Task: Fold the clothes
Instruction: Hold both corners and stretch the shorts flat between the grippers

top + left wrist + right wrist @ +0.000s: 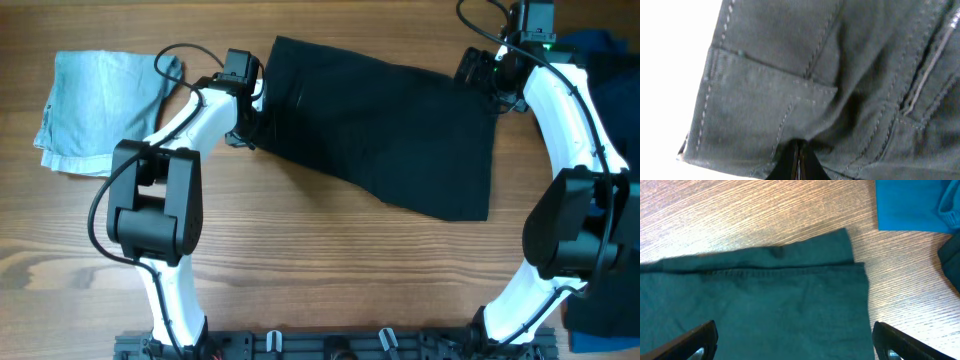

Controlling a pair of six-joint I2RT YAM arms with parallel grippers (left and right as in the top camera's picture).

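- Left arm (185, 120): white shells, boxy black joints, black cable (170, 55) looping at 11 o'clock.
- Right arm (572, 120): same build, green light (541, 40) at 1 o'clock.
- Right gripper (796, 341): black angular fingers (695, 340).

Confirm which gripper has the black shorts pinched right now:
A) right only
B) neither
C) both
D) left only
D: the left gripper is shut with the black shorts bunched at its tips, while the right gripper stands wide open over the cloth's edge, holding nothing.
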